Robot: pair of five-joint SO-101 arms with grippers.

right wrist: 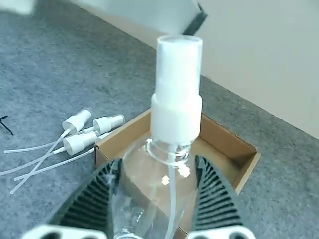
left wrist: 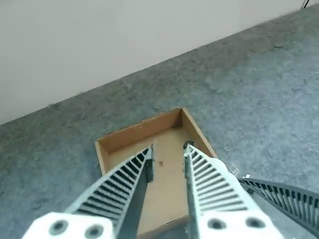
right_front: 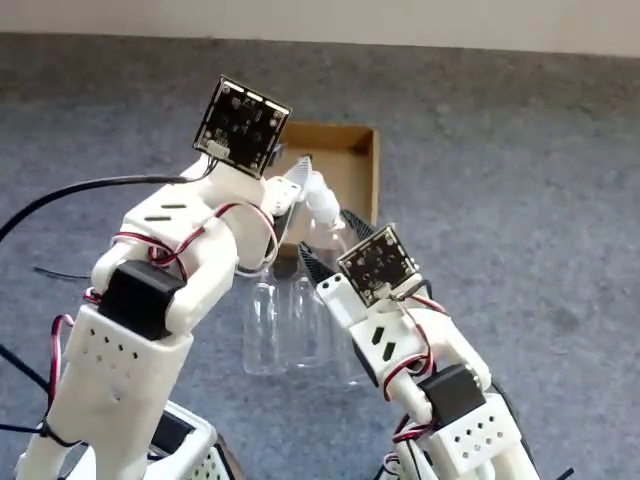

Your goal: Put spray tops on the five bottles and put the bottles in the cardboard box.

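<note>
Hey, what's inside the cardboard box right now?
The cardboard box shows a bare floor with one small dark speck. The open left gripper hides its near corners, so those cannot be checked.

You have one clear bottle (right wrist: 149, 199) clamped between the fingers of the right claw (right wrist: 158, 167). Its white spray top (right wrist: 177, 94) is seated on the neck, with the dip tube running down inside. Your shallow brown cardboard box (right wrist: 227, 144) sits open on the tabletop (right wrist: 60, 64). Three loose spray tops (right wrist: 107, 123) lie on their sides just beside the box, thin tubes trailing away. Other clear bottles (right_front: 264, 330) lie on their sides together near the box.
</note>
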